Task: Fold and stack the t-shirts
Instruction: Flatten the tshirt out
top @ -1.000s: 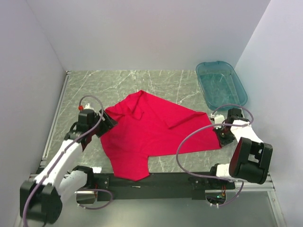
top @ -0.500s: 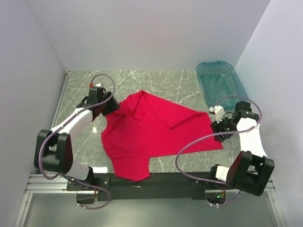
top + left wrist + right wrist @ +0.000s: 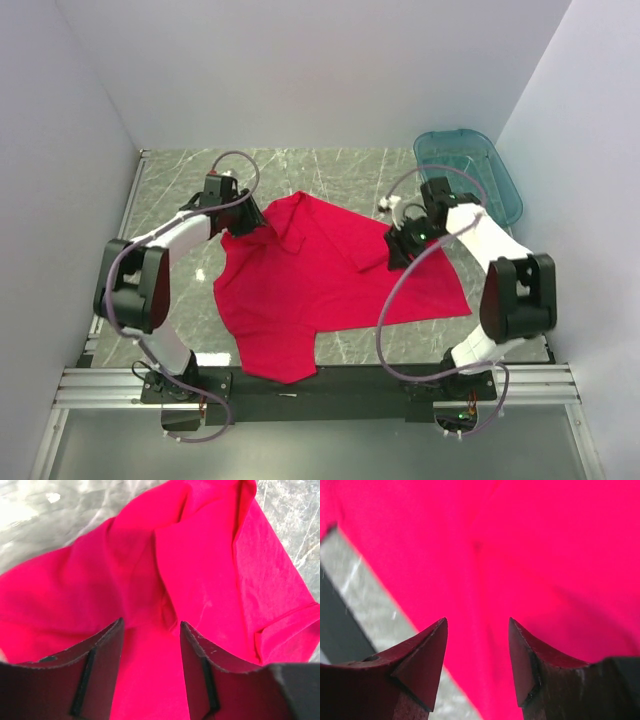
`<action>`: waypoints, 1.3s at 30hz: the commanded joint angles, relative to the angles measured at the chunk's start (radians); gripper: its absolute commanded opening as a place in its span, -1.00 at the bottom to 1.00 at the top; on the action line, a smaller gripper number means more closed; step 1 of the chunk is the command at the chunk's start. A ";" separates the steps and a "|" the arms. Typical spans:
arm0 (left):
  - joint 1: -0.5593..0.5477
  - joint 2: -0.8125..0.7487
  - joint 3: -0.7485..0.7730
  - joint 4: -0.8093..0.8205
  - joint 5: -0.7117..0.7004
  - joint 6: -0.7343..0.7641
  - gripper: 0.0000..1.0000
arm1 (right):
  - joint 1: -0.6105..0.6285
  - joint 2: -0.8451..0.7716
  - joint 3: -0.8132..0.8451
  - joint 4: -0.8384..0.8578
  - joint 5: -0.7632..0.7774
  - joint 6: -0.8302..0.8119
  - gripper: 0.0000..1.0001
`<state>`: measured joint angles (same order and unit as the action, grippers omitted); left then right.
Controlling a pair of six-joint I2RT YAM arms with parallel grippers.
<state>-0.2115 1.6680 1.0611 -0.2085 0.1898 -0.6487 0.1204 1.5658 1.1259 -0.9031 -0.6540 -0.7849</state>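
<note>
One plain crimson short-sleeved cloth t-shirt (image 3: 330,290) lay rumpled mid-frame on the grey marbled table (image 3: 330,170). The left gripper (image 3: 150,625) hung open over its upper-left edge, the right gripper (image 3: 477,622) open over its upper-right part, neither pinching cloth

A lab test cell: bare white walls (image 3: 300,70) enclose a marble-patterned table (image 3: 330,170) and aluminium rail (image 3: 100,385).

Two parted fingers (image 3: 427,655) hang over the red t-shirt (image 3: 535,555), grey marble table (image 3: 367,607) showing at left.
</note>
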 commanded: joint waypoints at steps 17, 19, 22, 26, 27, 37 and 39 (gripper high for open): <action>-0.052 0.315 0.296 0.009 0.046 -0.031 -0.27 | 0.068 0.174 0.126 0.170 0.024 0.211 0.15; -0.052 0.320 0.304 0.001 0.040 -0.025 -0.41 | 0.073 0.177 0.132 0.168 0.037 0.214 0.15; -0.052 0.315 0.316 -0.002 0.033 -0.016 -0.69 | 0.078 0.174 0.140 0.171 0.050 0.213 0.15; -0.051 0.323 0.378 -0.031 0.011 0.010 -0.99 | 0.082 0.174 0.158 0.158 0.051 0.210 0.15; -0.049 0.325 0.419 -0.041 0.004 0.018 -0.99 | 0.085 0.174 0.161 0.156 0.051 0.208 0.15; -0.025 0.392 0.655 -0.138 -0.032 0.089 -0.99 | 0.093 0.186 0.192 0.141 0.059 0.194 0.15; -0.023 0.401 0.686 -0.147 -0.032 0.104 -0.99 | 0.105 0.200 0.209 0.122 0.053 0.175 0.16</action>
<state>-0.2420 2.0460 1.6821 -0.3279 0.1738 -0.5915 0.2062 1.7489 1.2819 -0.7631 -0.5941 -0.5850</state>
